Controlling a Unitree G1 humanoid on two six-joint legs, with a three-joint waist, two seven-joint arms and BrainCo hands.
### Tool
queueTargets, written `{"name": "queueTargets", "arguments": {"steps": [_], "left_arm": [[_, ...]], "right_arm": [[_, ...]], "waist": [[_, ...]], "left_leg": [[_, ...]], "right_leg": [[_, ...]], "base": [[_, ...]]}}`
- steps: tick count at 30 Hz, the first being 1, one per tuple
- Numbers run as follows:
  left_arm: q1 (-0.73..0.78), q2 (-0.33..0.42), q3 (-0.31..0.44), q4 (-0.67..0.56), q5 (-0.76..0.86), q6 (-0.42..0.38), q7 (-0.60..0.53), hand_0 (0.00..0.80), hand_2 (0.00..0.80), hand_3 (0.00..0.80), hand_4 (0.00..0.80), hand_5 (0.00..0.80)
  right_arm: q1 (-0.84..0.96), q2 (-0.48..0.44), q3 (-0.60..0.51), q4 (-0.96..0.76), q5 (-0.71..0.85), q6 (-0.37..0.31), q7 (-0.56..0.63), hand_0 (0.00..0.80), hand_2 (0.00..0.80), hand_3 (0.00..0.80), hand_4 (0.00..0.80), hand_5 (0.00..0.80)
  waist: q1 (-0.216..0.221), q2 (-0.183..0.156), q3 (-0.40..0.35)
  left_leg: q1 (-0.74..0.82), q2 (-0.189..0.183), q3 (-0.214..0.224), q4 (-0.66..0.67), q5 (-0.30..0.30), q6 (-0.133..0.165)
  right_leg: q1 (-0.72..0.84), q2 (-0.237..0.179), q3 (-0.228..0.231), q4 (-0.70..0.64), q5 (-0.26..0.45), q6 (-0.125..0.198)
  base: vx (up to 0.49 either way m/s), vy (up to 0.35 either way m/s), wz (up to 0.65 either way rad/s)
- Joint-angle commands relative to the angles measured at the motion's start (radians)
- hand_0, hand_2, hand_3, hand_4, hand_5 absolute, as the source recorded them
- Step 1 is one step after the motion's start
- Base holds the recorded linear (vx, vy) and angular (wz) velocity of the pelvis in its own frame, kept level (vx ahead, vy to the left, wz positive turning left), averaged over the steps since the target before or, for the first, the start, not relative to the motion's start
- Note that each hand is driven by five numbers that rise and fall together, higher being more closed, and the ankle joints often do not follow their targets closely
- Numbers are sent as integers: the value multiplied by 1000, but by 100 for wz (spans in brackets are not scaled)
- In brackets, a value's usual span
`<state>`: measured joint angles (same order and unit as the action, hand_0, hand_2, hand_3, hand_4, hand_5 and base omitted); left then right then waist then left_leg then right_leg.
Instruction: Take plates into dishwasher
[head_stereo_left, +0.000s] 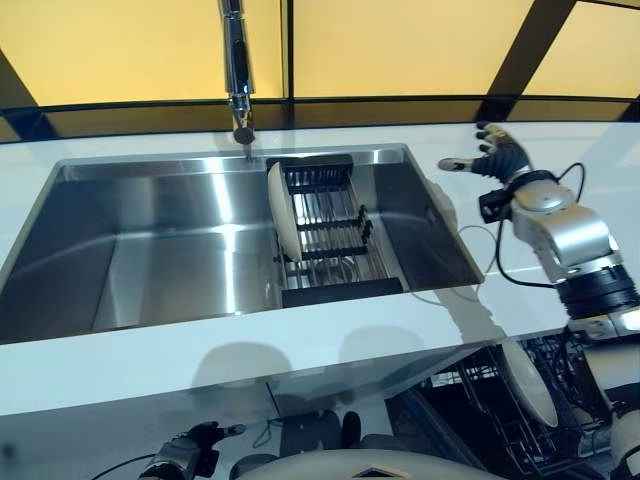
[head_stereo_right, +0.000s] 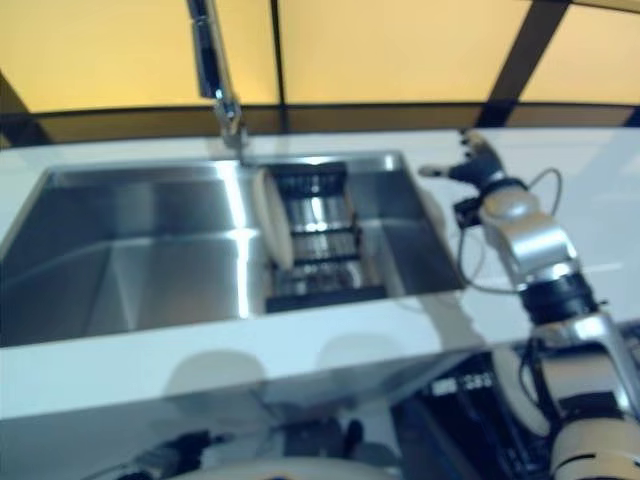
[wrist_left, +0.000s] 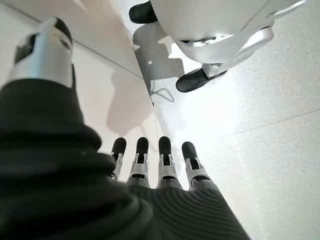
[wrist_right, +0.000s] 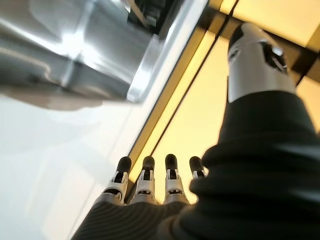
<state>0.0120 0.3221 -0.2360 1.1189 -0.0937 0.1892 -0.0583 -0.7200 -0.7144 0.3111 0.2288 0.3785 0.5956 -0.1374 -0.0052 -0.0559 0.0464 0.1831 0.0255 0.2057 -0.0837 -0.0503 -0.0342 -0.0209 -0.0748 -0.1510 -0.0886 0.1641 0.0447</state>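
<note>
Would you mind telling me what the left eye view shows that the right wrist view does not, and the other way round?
Only the left eye view shows the faucet, the white plate standing on edge in the black rack, a second plate in the dishwasher rack at lower right, and the left hand hanging low. Only the right wrist view shows the right hand from close up, fingers straight and holding nothing. Both share the steel sink, the white counter and the yellow wall.

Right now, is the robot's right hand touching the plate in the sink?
Apart. The left eye view shows the right hand open above the counter, with the sink's rim between it and the plate.
</note>
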Motion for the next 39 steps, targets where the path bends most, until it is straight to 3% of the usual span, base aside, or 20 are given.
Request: {"name": "queueTargets", "arguments": {"steps": [1, 17, 39], "left_arm": [[-57, 12, -56, 23, -13, 1, 20, 0, 0, 0, 0, 0], [-54, 15, -60, 10, -27, 8, 20, 0, 0, 0, 0, 0], [-68, 31, -74, -18, -19, 24, 8, 0, 0, 0, 0, 0]], "right_arm": [[-150, 11, 48, -2, -3, -8, 4, 0, 0, 0, 0, 0], [-209, 103, 163, -14, 71, 34, 18, 0, 0, 0, 0, 0], [-216, 217, 235, 40, 111, -17, 56, 0, 0, 0, 0, 0]], "waist": [[30, -16, 20], [73, -26, 31], [102, -22, 40]], "left_leg": [[-74, -8, -67, 4, 25, 8], [-85, -10, -88, 5, 35, 6], [-89, -10, -98, 10, 35, 7]], "right_leg": [[103, -46, -42, 38, -123, 86], [106, -54, -70, 46, -126, 88], [105, -71, -95, 62, -130, 96]], "base": [[-4, 6, 6], [1, 5, 6], [-1, 2, 5]]}}
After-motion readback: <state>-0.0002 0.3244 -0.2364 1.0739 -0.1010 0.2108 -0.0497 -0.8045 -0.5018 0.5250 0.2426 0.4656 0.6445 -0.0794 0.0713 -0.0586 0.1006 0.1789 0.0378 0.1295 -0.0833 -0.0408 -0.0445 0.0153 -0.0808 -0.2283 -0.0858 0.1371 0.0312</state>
